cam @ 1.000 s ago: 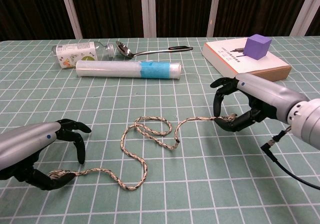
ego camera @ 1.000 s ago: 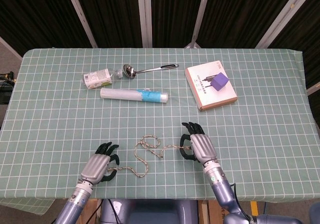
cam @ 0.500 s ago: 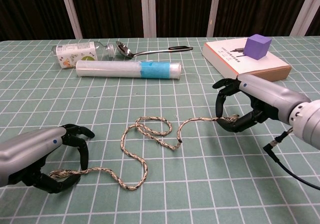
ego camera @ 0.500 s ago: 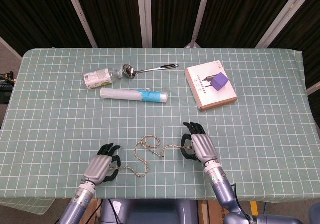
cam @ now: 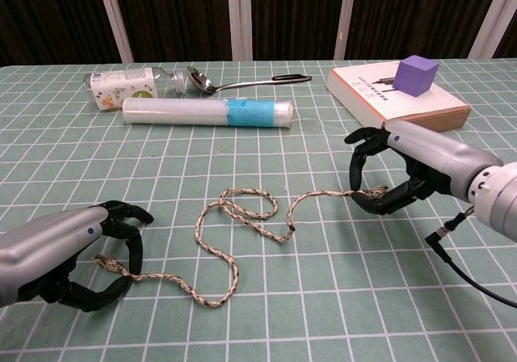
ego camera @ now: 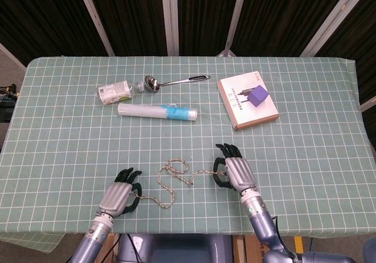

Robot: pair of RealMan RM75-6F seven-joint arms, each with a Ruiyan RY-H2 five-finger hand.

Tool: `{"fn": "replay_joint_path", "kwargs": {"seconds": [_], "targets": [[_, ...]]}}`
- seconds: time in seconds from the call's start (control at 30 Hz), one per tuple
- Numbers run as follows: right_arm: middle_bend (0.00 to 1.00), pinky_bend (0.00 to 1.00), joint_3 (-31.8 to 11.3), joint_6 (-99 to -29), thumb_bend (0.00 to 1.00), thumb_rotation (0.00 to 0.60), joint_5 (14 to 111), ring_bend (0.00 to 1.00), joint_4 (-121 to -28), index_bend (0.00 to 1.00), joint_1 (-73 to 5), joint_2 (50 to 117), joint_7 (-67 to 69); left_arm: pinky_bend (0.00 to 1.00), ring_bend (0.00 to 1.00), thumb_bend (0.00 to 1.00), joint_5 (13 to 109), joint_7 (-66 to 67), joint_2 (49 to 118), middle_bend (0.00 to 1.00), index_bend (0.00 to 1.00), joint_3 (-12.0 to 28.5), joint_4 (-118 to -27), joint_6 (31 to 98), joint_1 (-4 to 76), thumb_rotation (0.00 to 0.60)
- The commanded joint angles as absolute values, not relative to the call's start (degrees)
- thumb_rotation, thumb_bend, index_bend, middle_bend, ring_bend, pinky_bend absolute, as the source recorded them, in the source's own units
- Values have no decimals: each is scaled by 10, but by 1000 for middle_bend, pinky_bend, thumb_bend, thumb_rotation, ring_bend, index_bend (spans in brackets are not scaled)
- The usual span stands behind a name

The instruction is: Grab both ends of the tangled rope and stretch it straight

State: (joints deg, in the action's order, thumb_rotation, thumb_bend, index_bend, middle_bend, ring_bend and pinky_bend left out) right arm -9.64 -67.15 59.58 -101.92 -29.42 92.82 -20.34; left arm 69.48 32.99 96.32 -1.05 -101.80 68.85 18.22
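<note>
The tangled rope (ego camera: 171, 178) lies in loose loops on the green checked cloth, between my two hands. My right hand (ego camera: 233, 170) pinches the rope's right end (cam: 368, 192) between thumb and a finger (cam: 356, 168), just above the cloth. My left hand (ego camera: 120, 195) sits at the front left with its fingers (cam: 132, 237) curled over the frayed left end (cam: 102, 260). That end is pinched between thumb and fingertip. The rope (cam: 242, 210) runs slack from there in a bend toward the middle.
At the back lie a small bottle (ego camera: 114, 91), a metal spoon (ego camera: 174, 81) and a clear wrapped roll (ego camera: 157, 111). A flat box with a purple cube (ego camera: 257, 95) on it sits back right. A black cable (cam: 452, 258) hangs by my right wrist.
My left hand has barely moved. The frayed left end, earlier against the thumb, is now pinched between thumb and fingertip. The right hand has barely shifted.
</note>
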Motion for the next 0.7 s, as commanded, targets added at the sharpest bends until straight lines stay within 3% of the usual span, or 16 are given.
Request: {"fn": "replay_joint_path", "kwargs": {"seconds": [0.03, 0.23, 0.7], "targets": [[134, 0, -96, -672, 455, 600, 596, 0, -1020, 617, -294, 928, -203, 0, 0, 578, 695, 330, 963, 124, 552, -10, -1018, 690, 183, 600], [134, 0, -97, -673, 456, 600, 597, 0, -1022, 617, -294, 923, -203, 0, 0, 580, 698, 327, 957, 123, 555, -4, -1023, 695, 186, 600], [134, 0, -110, -688, 456, 600, 609, 0, -1035, 617, -286, 870, -198, 0, 0, 580, 704, 308, 874, 124, 565, 66, -1091, 733, 199, 600]]}}
